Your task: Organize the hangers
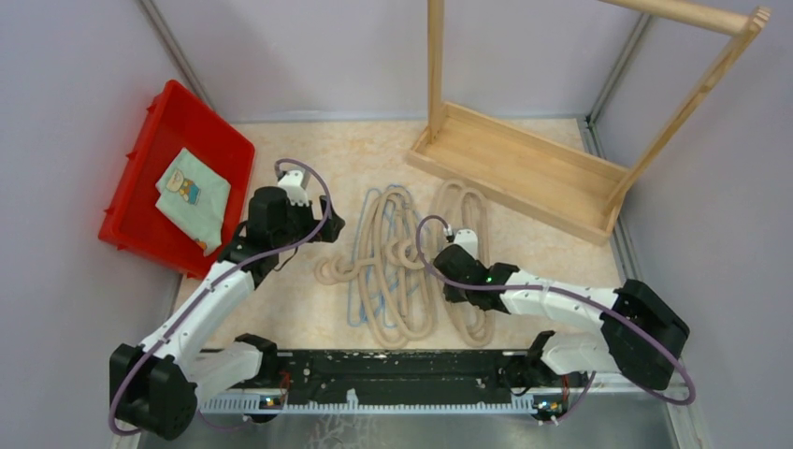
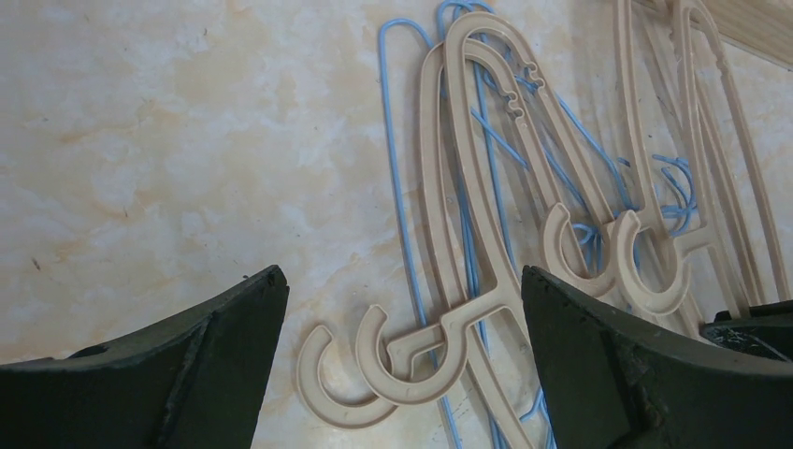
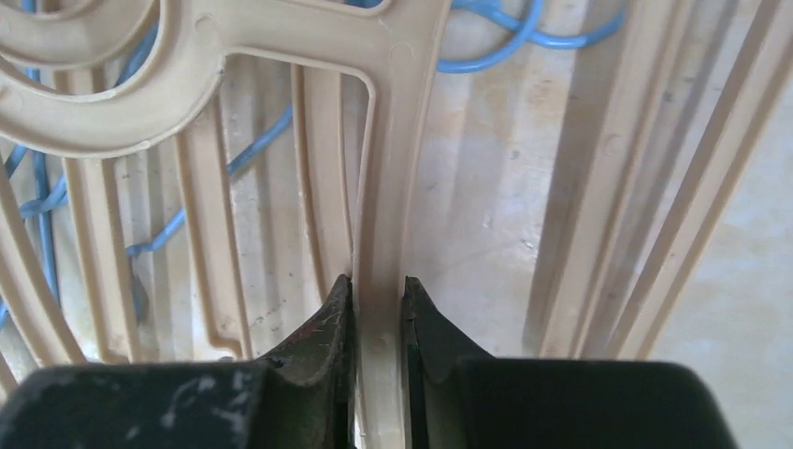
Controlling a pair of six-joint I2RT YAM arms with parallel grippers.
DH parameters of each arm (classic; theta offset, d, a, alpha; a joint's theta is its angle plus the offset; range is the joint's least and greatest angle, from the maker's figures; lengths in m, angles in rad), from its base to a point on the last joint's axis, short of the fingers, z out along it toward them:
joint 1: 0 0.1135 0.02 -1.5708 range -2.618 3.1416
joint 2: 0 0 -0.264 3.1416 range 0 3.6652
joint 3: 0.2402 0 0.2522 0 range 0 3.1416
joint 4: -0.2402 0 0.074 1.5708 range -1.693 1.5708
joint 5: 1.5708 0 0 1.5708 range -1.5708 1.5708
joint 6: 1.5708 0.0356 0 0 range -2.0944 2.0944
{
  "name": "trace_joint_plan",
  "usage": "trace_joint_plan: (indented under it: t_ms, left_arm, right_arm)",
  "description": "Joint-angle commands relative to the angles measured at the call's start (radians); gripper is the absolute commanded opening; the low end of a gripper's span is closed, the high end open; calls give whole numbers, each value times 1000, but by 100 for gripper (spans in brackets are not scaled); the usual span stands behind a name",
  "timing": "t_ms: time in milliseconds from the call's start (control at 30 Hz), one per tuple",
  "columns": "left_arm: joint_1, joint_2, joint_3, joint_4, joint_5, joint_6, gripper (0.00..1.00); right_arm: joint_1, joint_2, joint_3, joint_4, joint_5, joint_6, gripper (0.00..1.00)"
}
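Observation:
Several beige hangers (image 1: 393,262) and thin light-blue wire hangers (image 1: 360,281) lie tangled on the table's middle. My left gripper (image 1: 323,227) is open and empty, just left of the pile; in the left wrist view (image 2: 402,318) two beige hooks (image 2: 421,360) lie between its spread fingers. My right gripper (image 1: 447,265) sits on the pile's right side. In the right wrist view (image 3: 379,299) it is shut on the flat bar of a beige hanger (image 3: 393,168), with blue wire (image 3: 524,42) beneath.
A red bin (image 1: 178,173) with a folded cloth (image 1: 194,196) stands at the left. A tall wooden rack frame (image 1: 524,159) stands at the back right. Grey walls enclose the table.

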State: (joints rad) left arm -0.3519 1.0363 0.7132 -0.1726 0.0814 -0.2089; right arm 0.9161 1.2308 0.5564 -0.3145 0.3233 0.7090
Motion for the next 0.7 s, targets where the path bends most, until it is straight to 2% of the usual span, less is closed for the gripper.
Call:
trace_joint_plan:
  t_ms: [0,167,333,567,667]
  left_arm:
    - [-4,-34,-7,-6,-6,-5,100]
    - [-3,-40,-13,-2,-10,-22,100]
    - [-4,-35,-17,13,-2,-22,100]
    - [-5,5,12,17,14,-15,100]
    - [-5,15,20,24,10,-17,100]
  right_arm:
    - [3,-91,113,-184,96,-23,0]
    - [3,-229,303,-344,138,-41,0]
    - [-42,-269,469,-322,225,-92,0]
    - [-424,-151,623,-8,-102,-162,0]
    - [-528,-50,750,82,-197,-181,0]
